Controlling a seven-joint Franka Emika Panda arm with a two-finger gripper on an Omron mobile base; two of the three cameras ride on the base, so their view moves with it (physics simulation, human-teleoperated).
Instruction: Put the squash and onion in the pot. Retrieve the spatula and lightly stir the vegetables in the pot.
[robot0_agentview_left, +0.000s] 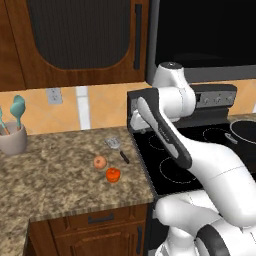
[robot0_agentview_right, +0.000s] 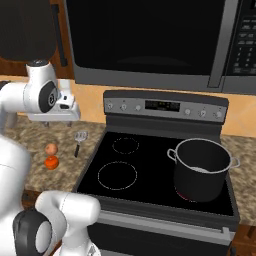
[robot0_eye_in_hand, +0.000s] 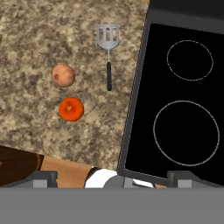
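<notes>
The claw (robot0_eye_in_hand: 112, 178) hangs spread wide and released at the frame's bottom, grasping nothing, above the squash (robot0_eye_in_hand: 71, 109) and onion (robot0_eye_in_hand: 64, 75) at centre left.

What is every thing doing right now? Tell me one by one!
squash: loose on the counter, near the front edge.
onion: loose on the counter, beside the squash, not touching it.
spatula: lying flat on the counter by the stove.
pot: upright on the stove, no lid.
gripper: jaws open, holding nothing.
</notes>
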